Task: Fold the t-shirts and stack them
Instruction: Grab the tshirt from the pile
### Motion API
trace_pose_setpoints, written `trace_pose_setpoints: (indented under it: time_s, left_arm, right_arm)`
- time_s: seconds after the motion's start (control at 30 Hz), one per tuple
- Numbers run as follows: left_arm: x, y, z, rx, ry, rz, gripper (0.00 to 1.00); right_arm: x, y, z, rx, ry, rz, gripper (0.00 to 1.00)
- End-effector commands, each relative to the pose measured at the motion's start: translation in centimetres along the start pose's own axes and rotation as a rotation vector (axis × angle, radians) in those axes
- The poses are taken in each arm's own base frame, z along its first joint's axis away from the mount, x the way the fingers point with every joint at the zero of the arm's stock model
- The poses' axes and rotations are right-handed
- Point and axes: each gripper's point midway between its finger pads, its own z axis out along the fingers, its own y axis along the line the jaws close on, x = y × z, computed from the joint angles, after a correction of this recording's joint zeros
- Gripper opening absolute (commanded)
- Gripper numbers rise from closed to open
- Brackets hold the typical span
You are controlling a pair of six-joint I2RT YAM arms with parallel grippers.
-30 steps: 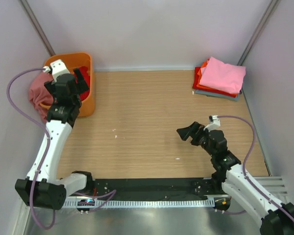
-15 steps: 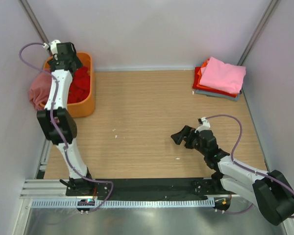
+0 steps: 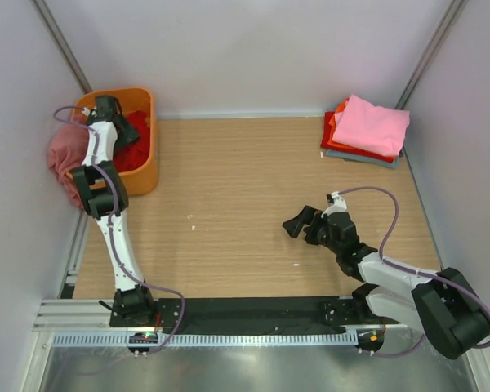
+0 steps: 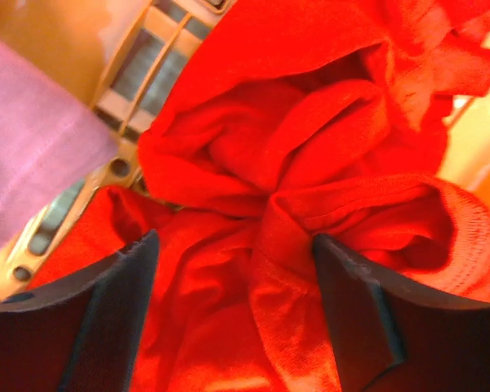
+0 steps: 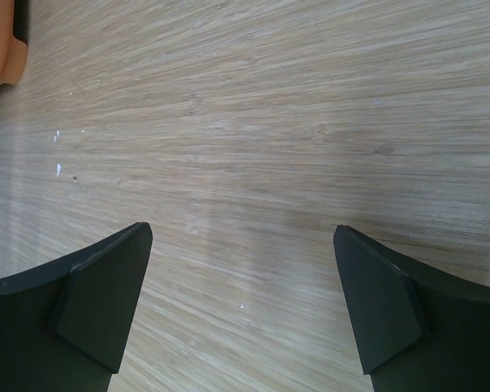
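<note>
**A:** Where is the left gripper [image 4: 235, 253] sitting right now?

**B:** It is reaching down into the orange basket [image 3: 144, 163] at the 10 o'clock corner of the table [image 3: 245, 163]. Its jaws are standing fairly wide, straddling a bunched ridge of the red t-shirt [image 4: 310, 147]. As far as the wrist view is showing, they are not pinching it.

**A:** So what is worrying you?

**B:** The red cloth is lying crumpled in several overlapping folds. If the jaws are taking only a thin top fold, the shirt is likely to be slipping out on the lift. If they are biting too deep, they may be catching the slotted basket wall, which is showing at 11 o'clock in the wrist view.

**A:** And the dusty rose t-shirt [image 3: 61, 155]?

**B:** It is hanging over the basket's rim at 9 o'clock, just beside the red one. I am guessing the two could be tangling, so a lift might be dragging the rose shirt out or tipping the basket.

**A:** What is the right gripper [image 5: 242, 233] doing?

**B:** It is hovering low over bare wood, toward 4 o'clock from the table's middle. Its jaws are spread wide and holding nothing.

**A:** Is the folded stack [image 3: 367, 131] in danger?

**B:** It is sitting at 1 o'clock, pink on top, well apart from both arms. I am not seeing any risk to it for now.
</note>
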Motion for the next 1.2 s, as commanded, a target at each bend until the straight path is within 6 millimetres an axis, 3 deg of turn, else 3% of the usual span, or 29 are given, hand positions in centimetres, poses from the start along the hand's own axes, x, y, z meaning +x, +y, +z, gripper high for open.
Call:
trace_pose_setpoints:
  time_s: [0.0,0.1,0.13,0.23,0.37,0.4,0.47,0.5,0.57,0.6,0.67,0.7,0.77,0.8,0.9,0.93,1.03,1.1,1.13,1.17]
  left_arm:
    - [-0.8,-2.2,-0.2,0.128,0.002,-0.026,0.75]
    - [-0.8,-2.9,0.8,0.175,0.012,-0.045,0.31]
    - [-0.8,-3.4,0.8,0.208,0.025,-0.051,0.02]
    - [-2.2,-4.8,-0.8,0.280,0.004,-0.073,0.00]
    - [-7.7,-7.1,-8.4,0.401,-0.137,-0.125,0.00]
    - [-10.2,-7.7,-12.4,0.451,-0.214,-0.137,0.00]
    - [-12.4,-8.4,-17.1,0.509,-0.289,-0.159,0.00]
    - [-14.2,-8.6,-21.5,0.556,-0.368,-0.167,0.00]
    - [-15.4,-9.0,-25.6,0.615,-0.441,-0.165,0.00]
    - [-16.2,-8.9,-30.2,0.660,-0.509,-0.161,0.00]
    - [-16.5,-9.7,-34.7,0.739,-0.577,-0.151,0.00]
    - [-16.4,-9.9,-38.8,0.791,-0.630,-0.139,0.00]
    - [-16.1,-10.7,-44.2,0.896,-0.699,-0.096,0.00]
    - [-15.2,-11.2,-48.4,0.963,-0.740,-0.068,0.00]
    - [-12.7,-12.1,-55.1,1.100,-0.794,0.022,0.00]
    - [-11.8,-11.6,-57.8,1.140,-0.818,0.039,0.00]
    - [-8.8,-11.2,-61.1,1.239,-0.784,0.077,0.00]
    - [-6.7,-11.6,-59.6,1.254,-0.684,0.087,0.00]
    - [-5.4,-11.5,-59.5,1.269,-0.646,0.099,0.01]
    - [-3.6,-11.2,-58.4,1.265,-0.593,0.112,0.01]
  right_arm:
    - [-2.6,2.0,0.6,-0.050,-0.079,-0.020,1.00]
    - [-2.6,2.0,0.6,-0.047,-0.079,-0.019,1.00]
    - [-2.7,2.0,0.6,-0.048,-0.081,-0.019,1.00]
    - [-2.6,1.9,0.6,-0.045,-0.081,-0.017,1.00]
    - [-2.8,2.0,0.6,-0.045,-0.085,-0.017,1.00]
    - [-2.7,1.9,0.6,-0.043,-0.085,-0.017,1.00]
    - [-2.8,2.0,0.5,-0.049,-0.088,-0.016,1.00]
    - [-2.8,2.0,0.4,-0.049,-0.090,-0.014,1.00]
    - [-2.8,2.0,0.3,-0.051,-0.098,-0.013,1.00]
    - [-2.8,2.0,0.2,-0.053,-0.097,-0.013,1.00]
    - [-2.8,2.0,0.1,-0.054,-0.101,-0.013,1.00]
    - [-2.9,2.0,0.1,-0.056,-0.102,-0.013,1.00]
    - [-2.9,2.2,0.1,-0.062,-0.105,-0.012,1.00]
    - [-2.9,2.1,0.0,-0.059,-0.106,-0.013,1.00]
    - [-3.5,2.2,-0.5,-0.066,-0.141,-0.004,1.00]
    - [-3.3,2.0,-0.7,-0.063,-0.141,0.001,1.00]
    - [-5.4,2.4,-2.1,-0.048,-0.227,-0.010,1.00]
    - [-7.6,2.0,-4.2,0.028,-0.300,-0.018,1.00]
    - [-10.4,3.7,-5.9,0.020,-0.368,-0.032,1.00]
    - [-11.8,4.1,-7.2,0.035,-0.407,-0.046,1.00]
